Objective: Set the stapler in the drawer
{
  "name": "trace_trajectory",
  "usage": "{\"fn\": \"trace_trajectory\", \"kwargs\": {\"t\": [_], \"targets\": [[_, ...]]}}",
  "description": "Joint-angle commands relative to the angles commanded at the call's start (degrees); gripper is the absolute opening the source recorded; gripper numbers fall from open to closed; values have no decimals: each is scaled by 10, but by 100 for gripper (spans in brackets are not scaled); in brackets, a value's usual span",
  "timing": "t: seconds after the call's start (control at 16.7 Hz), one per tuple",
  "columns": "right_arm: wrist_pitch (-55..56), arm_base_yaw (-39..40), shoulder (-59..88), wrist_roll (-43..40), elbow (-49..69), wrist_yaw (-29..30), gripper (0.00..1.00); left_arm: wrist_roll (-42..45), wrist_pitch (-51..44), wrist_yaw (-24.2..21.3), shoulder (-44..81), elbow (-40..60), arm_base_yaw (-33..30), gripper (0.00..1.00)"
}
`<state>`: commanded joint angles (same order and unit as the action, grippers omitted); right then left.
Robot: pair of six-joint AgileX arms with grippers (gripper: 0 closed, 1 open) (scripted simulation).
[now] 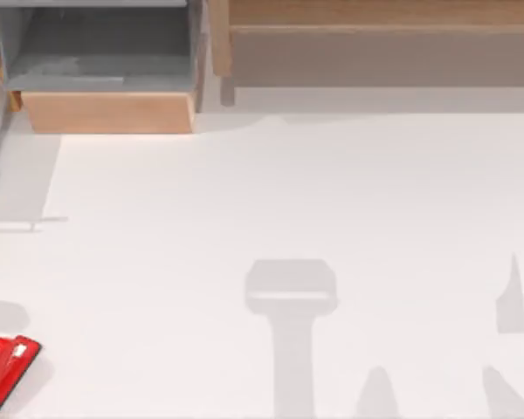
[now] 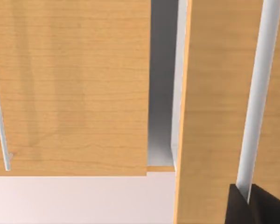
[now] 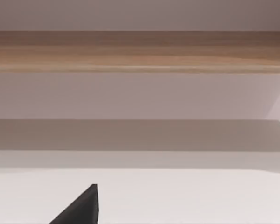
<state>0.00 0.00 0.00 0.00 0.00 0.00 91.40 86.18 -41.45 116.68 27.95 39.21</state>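
Left fingers apparently near wooden panel; stapler on table

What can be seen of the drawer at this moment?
The drawer sits pulled open at the table's far left corner in the top view. Its front panel looks like light tan wood; the inner walls and floor are grey. Nothing lies inside that can be seen. It stands left of the long wooden shelf, far from the red stapler at the near left edge.
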Motion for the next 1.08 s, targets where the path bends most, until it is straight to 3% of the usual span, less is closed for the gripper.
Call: {"fn": "trace_trajectory", "kwargs": {"t": [0.78,1.08], "targets": [[0,0,0,0,0,0,100,0,0,0,0,0,0,98],[0,0,0,0,0,0,100,0,0,0,0,0,0,100]]}}
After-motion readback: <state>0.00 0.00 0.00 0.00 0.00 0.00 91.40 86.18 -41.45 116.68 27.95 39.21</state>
